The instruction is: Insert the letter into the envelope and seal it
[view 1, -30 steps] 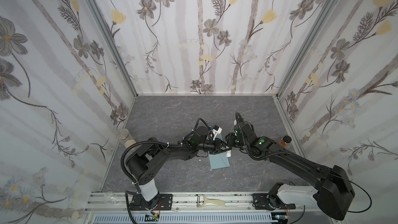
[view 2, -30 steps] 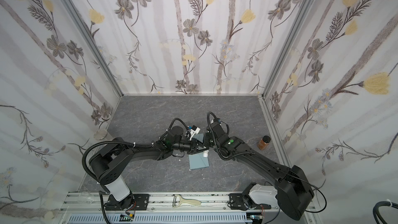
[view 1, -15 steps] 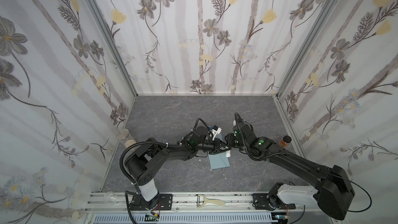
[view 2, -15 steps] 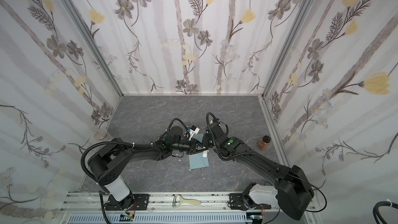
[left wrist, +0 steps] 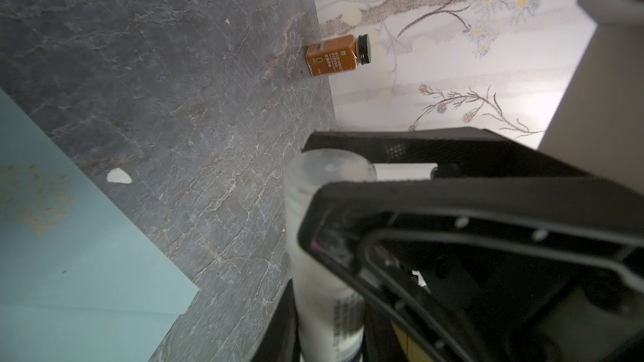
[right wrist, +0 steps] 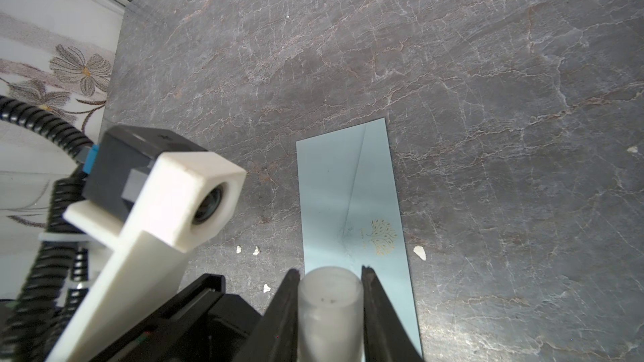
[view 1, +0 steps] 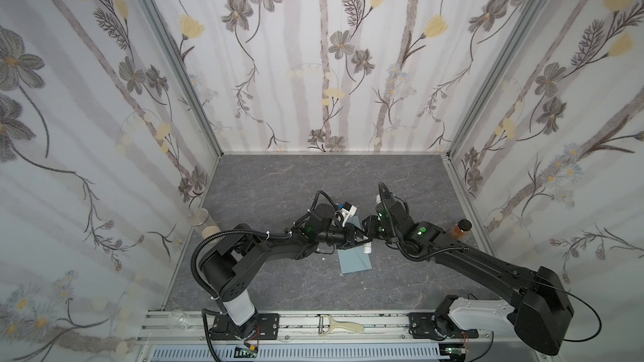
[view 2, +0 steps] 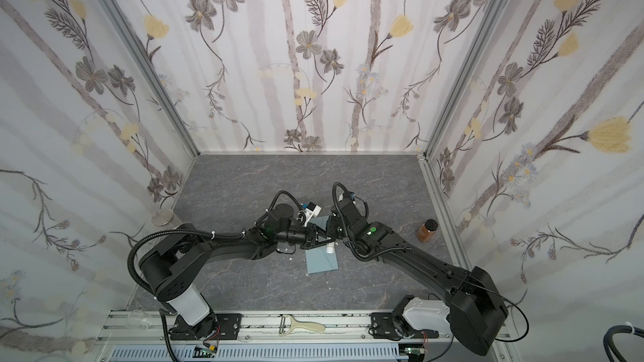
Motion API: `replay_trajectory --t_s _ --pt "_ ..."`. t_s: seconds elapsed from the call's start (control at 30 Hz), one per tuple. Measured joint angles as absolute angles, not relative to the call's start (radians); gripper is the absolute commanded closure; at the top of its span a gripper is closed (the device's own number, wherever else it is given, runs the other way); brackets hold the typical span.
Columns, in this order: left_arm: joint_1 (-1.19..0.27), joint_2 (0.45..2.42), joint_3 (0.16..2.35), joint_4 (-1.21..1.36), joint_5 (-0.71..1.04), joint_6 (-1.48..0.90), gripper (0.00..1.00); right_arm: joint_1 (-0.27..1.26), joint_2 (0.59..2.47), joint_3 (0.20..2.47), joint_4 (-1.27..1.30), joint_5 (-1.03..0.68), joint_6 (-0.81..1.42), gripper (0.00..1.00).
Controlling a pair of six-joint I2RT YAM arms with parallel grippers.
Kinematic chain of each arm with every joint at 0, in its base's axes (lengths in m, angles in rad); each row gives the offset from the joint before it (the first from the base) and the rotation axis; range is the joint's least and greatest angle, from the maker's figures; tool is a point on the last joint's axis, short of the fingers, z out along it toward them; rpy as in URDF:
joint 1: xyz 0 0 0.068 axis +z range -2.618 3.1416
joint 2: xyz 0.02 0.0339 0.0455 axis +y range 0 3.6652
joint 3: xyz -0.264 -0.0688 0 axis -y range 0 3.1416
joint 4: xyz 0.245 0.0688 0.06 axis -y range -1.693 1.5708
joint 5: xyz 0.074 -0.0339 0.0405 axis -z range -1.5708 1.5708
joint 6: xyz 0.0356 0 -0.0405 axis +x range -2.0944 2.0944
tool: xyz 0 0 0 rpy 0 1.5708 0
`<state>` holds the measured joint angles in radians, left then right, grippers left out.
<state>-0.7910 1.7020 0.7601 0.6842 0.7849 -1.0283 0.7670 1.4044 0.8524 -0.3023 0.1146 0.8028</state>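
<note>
Both arms meet over the middle of the table and hide much of what lies there. The envelope (view 1: pixel 355 261) lies flat at centre. Its near half is clear in both top views and its far part is hidden under the two grippers. A gold tree print shows on it in the right wrist view. The letter cannot be made out in any view.

The right gripper (right wrist: pixel 329 273) is pinching the frosted cap end of the glue stick (left wrist: pixel 324 311), a finger pressed to each side. The left gripper (view 1: pixel 354 236) pinches the tube's printed body, though its own fingers are largely cut off at the picture's edge in the left wrist view. In the top views only the stick's white end peeks out, near the envelope's right edge.

Counted: one envelope, one glue stick, one brown spice jar (view 1: pixel 460 231) by the right wall, one peeler (view 1: pixel 339 325) on the near rail, and at least five small white scraps (right wrist: pixel 420 252) on the table (view 1: pixel 278 186)
</note>
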Motion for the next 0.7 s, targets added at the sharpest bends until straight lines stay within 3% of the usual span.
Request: replay_trajectory --t_s 0.7 --pt "-0.784 1.682 0.744 0.678 0.777 -1.028 1.00 0.783 1.412 0.853 -0.288 0.117 0.811 0.67"
